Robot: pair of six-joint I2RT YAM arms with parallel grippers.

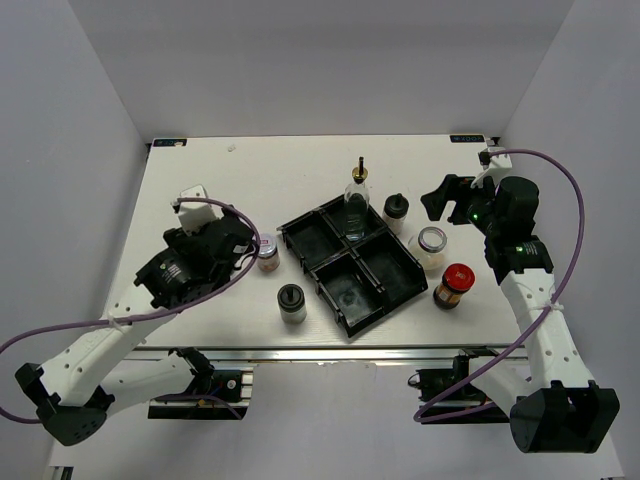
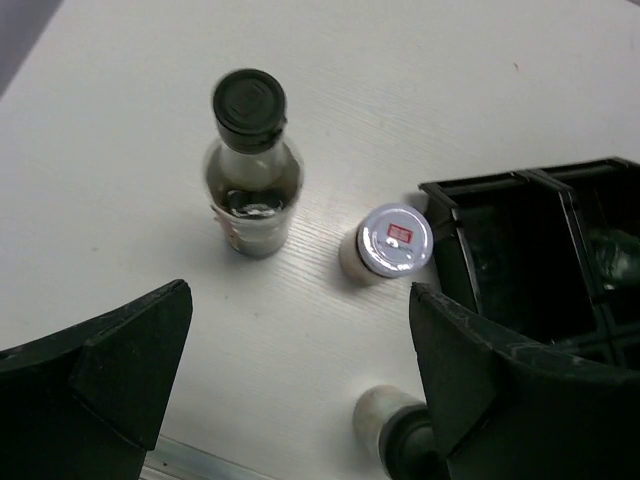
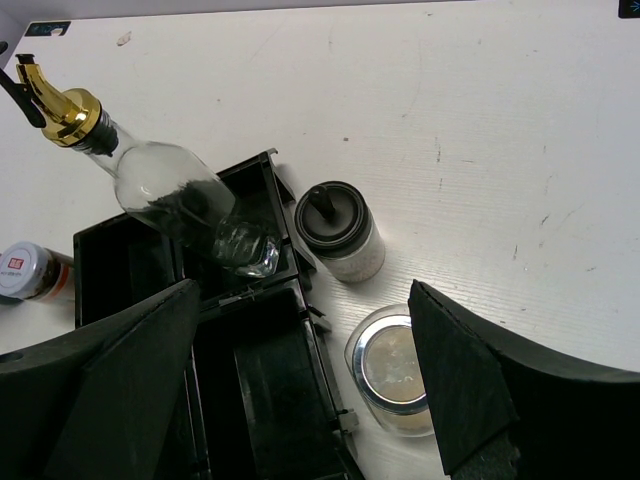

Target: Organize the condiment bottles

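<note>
- Condiment bottles: seven. One gold-spouted bottle stands in the single black tray mid-worktop. Three sit toward the right edge and three left of the tray.
- Left pincer: spread wide, empty.
- Right pincer: spread wide, empty.

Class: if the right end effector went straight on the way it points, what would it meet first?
Probably the black tray, near its corner beside the pale-lidded jar; depth is unclear.

Clad in white shells along the links of left arm and right arm, black at joints and bases. Looped with 1 purple cable each. Tipped with matte black wedge fingers on left end effector and right end effector.
</note>
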